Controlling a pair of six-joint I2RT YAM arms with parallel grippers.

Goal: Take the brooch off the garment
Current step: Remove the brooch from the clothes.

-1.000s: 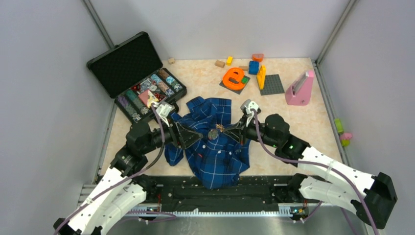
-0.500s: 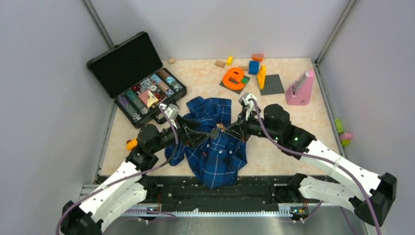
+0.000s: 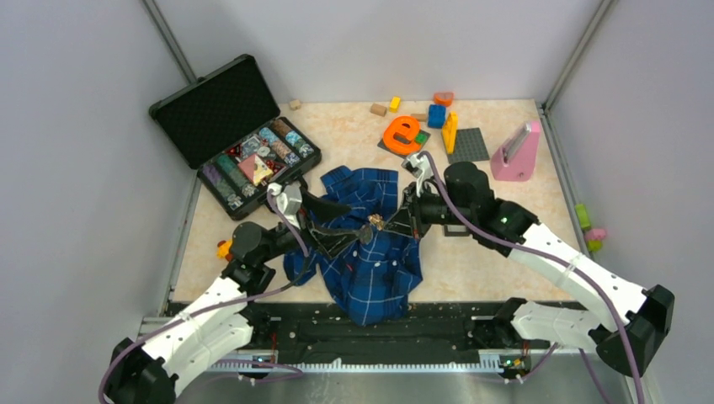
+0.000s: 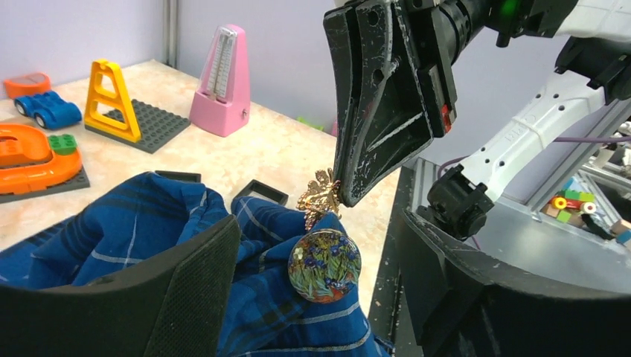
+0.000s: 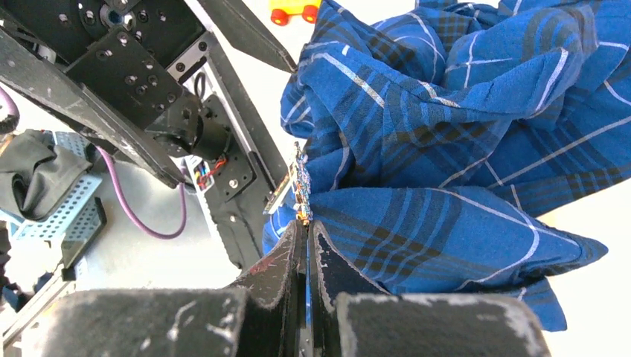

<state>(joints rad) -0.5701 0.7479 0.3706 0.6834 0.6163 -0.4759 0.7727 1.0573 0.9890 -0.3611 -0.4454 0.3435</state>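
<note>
1. Dark blue plaid shirt (image 3: 370, 278) lies bunched on the pale marbled table (image 3: 337, 135) between the two arms, its middle raised into a peak.
2. The brooch (image 4: 324, 255) sits at that peak against the cloth. It is a round disc painted with flowers, with a gold ornament above it.
3. The right gripper (image 4: 344, 195) reaches in from above, its fingers pressed almost together and pinching the gold ornament at their tips.
4. The left gripper (image 3: 345, 223) stands wide apart, one finger on either side of the raised cloth and not closed on it.
5. Two black square frames (image 4: 260, 192) lie on the table just beyond the shirt.
6. Further back are an open black case (image 3: 236, 135) with filled compartments, an orange letter "e" (image 3: 402, 133) and a pink metronome (image 3: 515, 151).
</note>
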